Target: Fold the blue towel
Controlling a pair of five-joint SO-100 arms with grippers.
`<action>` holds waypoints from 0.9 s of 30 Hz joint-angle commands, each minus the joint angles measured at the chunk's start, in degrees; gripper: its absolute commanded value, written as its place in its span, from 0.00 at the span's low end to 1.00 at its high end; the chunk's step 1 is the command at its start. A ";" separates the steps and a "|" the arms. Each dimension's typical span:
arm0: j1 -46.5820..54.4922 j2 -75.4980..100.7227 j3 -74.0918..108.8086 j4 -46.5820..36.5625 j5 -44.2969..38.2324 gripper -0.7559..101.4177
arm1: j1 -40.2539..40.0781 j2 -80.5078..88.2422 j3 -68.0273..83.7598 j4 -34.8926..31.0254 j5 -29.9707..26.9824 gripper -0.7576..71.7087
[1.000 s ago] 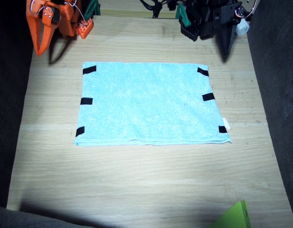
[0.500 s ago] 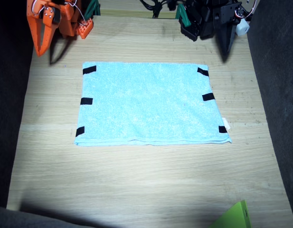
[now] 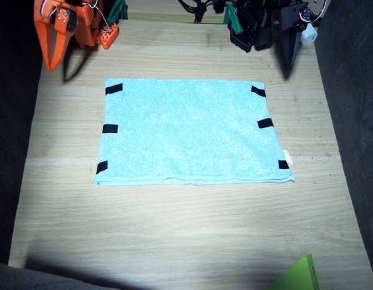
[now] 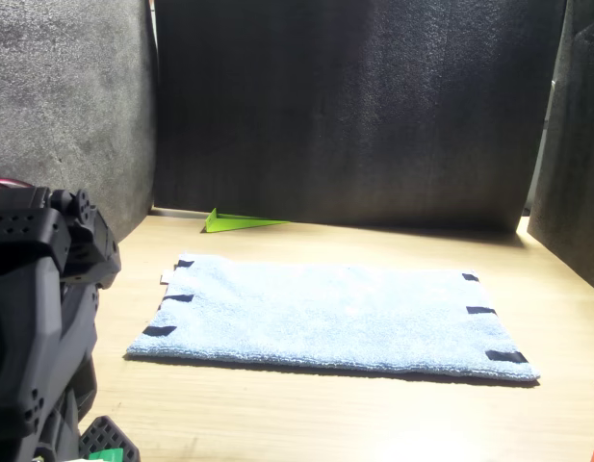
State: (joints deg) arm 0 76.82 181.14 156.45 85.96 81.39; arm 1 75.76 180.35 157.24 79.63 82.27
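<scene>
Nearest in the fixed view, we see a green wedge (image 3: 299, 275) at the counter's (image 3: 174, 235) front edge, well apart from everything else. Beyond it, the blue towel (image 3: 189, 130) lies flat mid-counter, doubled over with its fold along the far edge, black tape strips (image 3: 110, 128) on both short sides and a small white tag (image 3: 286, 154) at one corner. Farthest back, the orange right end effector (image 3: 51, 57) and the black left end effector (image 3: 287, 62) hang above the counter, clear of the towel; we read both as closed and empty.
</scene>
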 commanded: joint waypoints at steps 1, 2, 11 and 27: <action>-0.62 0.70 0.18 0.26 0.53 0.00 | 1.93 0.00 0.53 0.97 0.18 0.01; -0.70 0.70 0.18 0.18 0.44 0.00 | 2.02 0.00 0.53 0.97 0.70 0.01; 1.85 -31.29 -10.28 -11.16 1.49 0.00 | 5.54 -18.81 -5.01 -10.28 5.01 0.01; 3.96 -72.60 -34.89 -14.94 -5.36 0.00 | 19.60 -75.23 -49.48 5.98 9.32 0.01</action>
State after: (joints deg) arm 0 81.39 112.15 124.19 71.54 76.73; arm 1 91.41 109.95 114.61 80.68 89.65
